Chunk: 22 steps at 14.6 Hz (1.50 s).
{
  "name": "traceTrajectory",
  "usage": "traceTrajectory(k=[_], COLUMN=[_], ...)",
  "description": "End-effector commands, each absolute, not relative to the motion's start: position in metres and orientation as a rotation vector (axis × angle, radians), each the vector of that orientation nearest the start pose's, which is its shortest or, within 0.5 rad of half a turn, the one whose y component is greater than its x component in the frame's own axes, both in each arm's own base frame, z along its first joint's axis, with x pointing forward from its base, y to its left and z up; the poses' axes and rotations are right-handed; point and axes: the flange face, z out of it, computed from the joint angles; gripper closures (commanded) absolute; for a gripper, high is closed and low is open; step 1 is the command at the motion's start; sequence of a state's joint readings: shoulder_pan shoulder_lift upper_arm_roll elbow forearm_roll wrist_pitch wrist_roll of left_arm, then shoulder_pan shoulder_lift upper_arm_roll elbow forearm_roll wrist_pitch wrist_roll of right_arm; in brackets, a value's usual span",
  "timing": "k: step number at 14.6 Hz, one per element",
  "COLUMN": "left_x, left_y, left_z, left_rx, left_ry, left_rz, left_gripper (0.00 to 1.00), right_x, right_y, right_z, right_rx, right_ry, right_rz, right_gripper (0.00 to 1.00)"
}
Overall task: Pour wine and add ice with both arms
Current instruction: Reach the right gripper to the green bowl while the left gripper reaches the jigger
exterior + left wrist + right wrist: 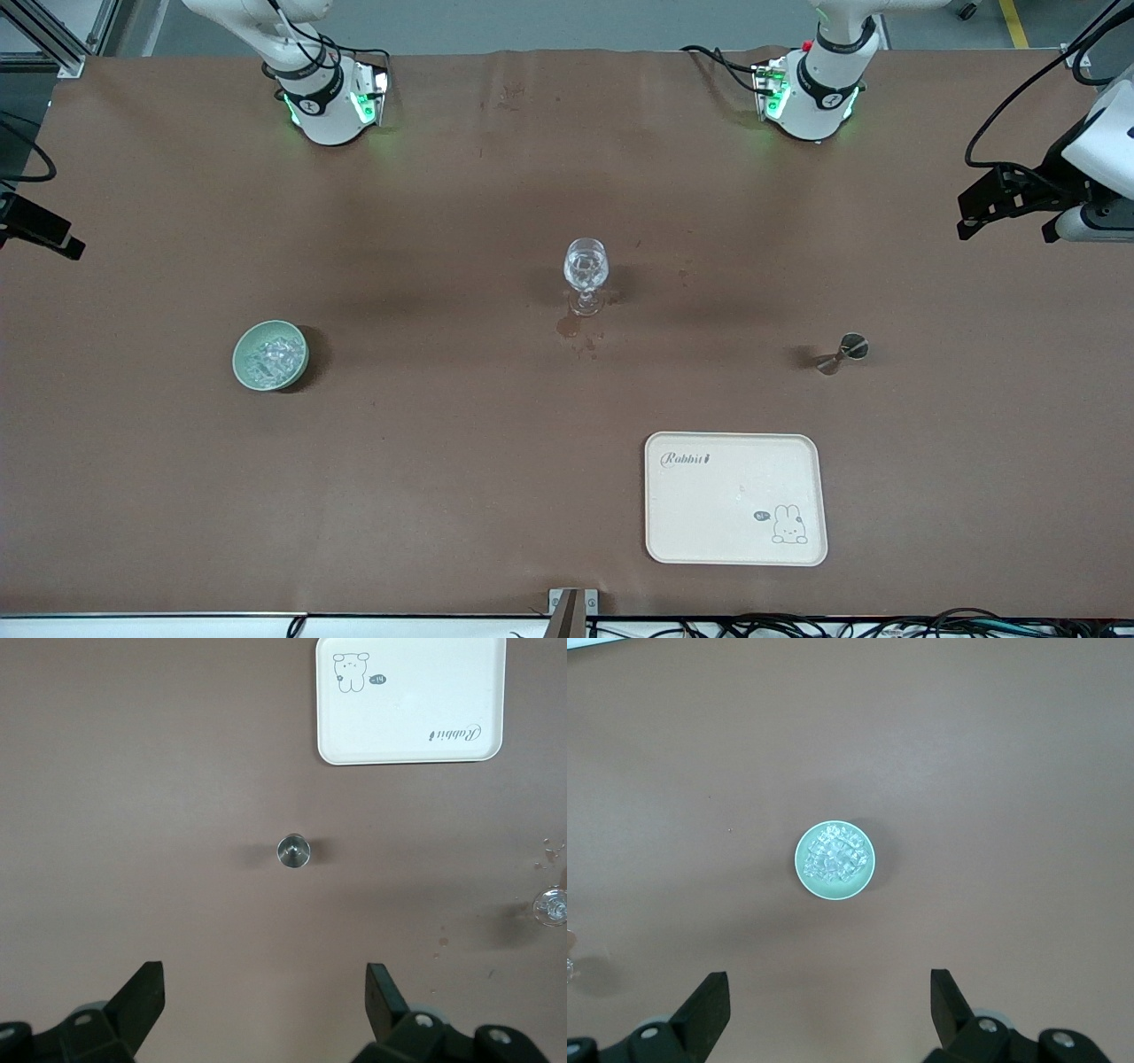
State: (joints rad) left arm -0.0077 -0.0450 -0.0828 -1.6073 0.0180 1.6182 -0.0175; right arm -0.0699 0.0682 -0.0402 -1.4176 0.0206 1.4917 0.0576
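Observation:
A clear stemmed glass (586,275) stands upright mid-table. Ice (273,356) fills a pale green bowl (241,368) toward the right arm's end. A small metal jigger (842,353) stands toward the left arm's end. Wine is out of view. My left gripper (1005,221) hangs high over the table's edge at the left arm's end. In the left wrist view it (264,979) is open and empty, with the jigger (292,850) well below. My right gripper (53,237) hangs high at the right arm's end. It (830,988) is open and empty, with the ice (835,855) far below.
A cream tray (735,532) with a rabbit print lies nearer the front camera than the jigger. Dark wet stains (571,326) mark the brown cover beside the glass's foot. The left wrist view catches the tray (409,726) and the glass (551,905).

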Motion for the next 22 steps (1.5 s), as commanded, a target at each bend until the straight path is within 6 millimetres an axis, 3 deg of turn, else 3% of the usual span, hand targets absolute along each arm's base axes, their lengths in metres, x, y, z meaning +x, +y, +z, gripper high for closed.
traceTrajectory(k=[1,3,5,8,10,13,17,19,22], left_x=[0.543,0.549,0.566,0.59,0.605,0.618,0.619,0.623,0.627], left_y=[-0.047,-0.045,-0.023,0.026,0.047,0.077,0.13,0.134,0.13], left_z=[0.64,0.644,0.64,0.595,0.553,0.484,0.361,0.311,0.265], left_rx=[-3.101,-3.103,-3.105,-3.123,-3.137,-3.155,-3.272,-3.292,-3.14], left_ry=[0.112,0.112,0.055,-0.051,-0.127,-0.361,-0.904,-1.052,-1.404], left_rz=[-0.079,-0.093,-0.09,0.029,0.141,0.33,0.725,0.867,1.014], left_gripper=[0.0,0.0,0.0,0.0,0.0,0.0,0.0,0.02,0.05], right_x=[0.562,0.562,0.562,0.562,0.562,0.563,0.568,0.569,0.565], right_y=[-0.06,-0.06,-0.061,-0.061,-0.059,-0.053,-0.044,-0.042,-0.037], right_z=[0.65,0.651,0.652,0.651,0.641,0.598,0.529,0.492,0.439], right_rx=[-3.095,-3.095,-3.095,-3.095,-3.095,-3.093,-3.093,-3.098,-3.109], right_ry=[0.262,0.262,0.264,0.264,0.258,0.243,0.222,0.219,0.202], right_rz=[-0.011,-0.018,-0.023,-0.018,0.012,0.125,0.125,0.083,-0.003], right_gripper=[0.0,0.0,0.0,0.0,0.0,0.0,0.0,0.0,0.0])
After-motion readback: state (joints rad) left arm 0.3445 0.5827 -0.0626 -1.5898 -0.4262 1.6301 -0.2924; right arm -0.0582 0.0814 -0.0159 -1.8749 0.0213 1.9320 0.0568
